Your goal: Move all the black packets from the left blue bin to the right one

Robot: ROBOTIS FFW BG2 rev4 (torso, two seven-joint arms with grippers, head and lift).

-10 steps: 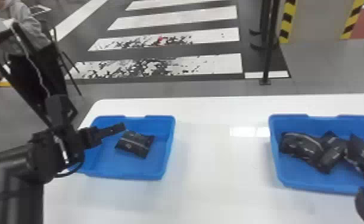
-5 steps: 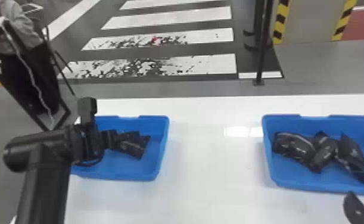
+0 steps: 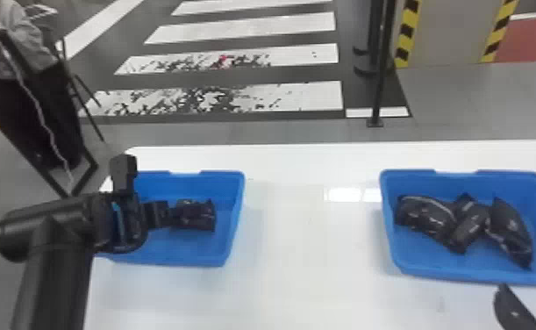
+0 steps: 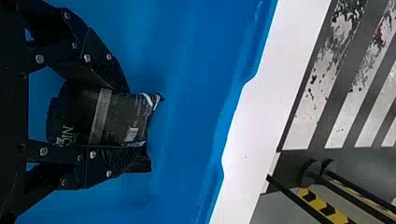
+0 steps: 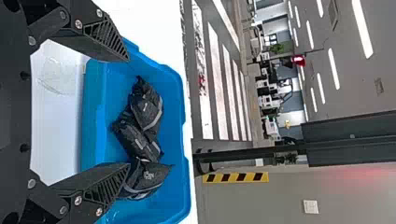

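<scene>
In the head view my left gripper is inside the left blue bin, at the one black packet there. My left gripper is closing on this black packet in the left wrist view, a finger to either side. Several black packets lie together in the right blue bin. At the lower right of the head view, a fingertip of my right gripper is in front of that bin. The right gripper stands open in the right wrist view, nothing between its fingers.
Both bins stand on a white table, with a wide gap of tabletop between them. Beyond the table's far edge are a dark post and a striped floor. A seated person is at the far left.
The left arm has swung further over the left bin and its gripper is closing on the packet, which sits turned differently. The right bin's packets have stayed put.
</scene>
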